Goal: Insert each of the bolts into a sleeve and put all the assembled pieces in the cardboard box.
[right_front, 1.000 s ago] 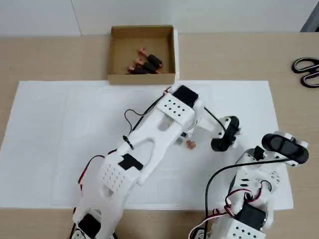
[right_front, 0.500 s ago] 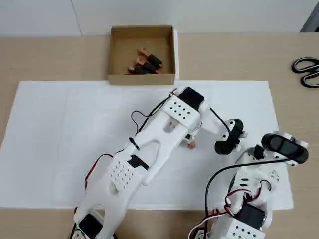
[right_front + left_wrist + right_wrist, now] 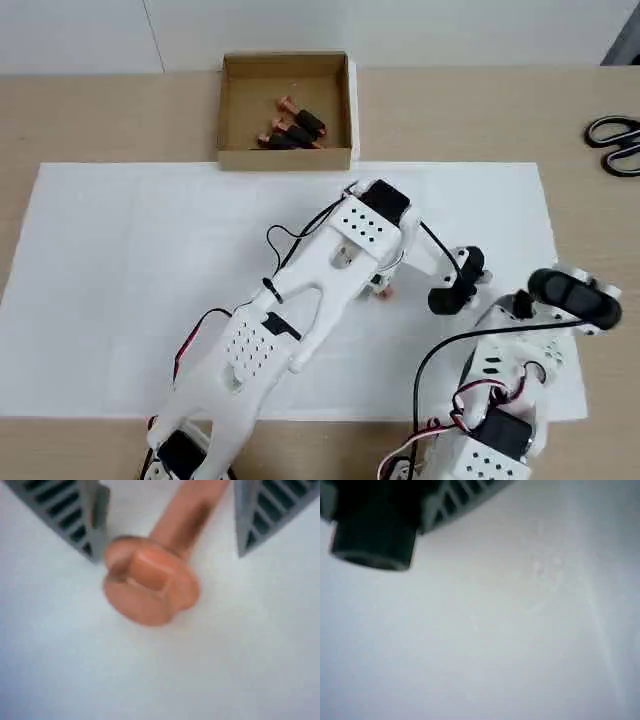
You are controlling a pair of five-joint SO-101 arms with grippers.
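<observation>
Closing now could flick the bolt [image 3: 150,580] away — your left hand [image 3: 169,547] straddles it wide on the paper [image 3: 120,280], nearer its right edge, one finger [image 3: 75,515] nearly at its head; your right hand [image 3: 452,288] holds the sleeve [image 3: 372,540].

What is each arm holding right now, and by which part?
The right gripper holds the black sleeve by its body, one end sticking out. The left gripper holds nothing: its jaws stand open either side of the bolt.
</observation>
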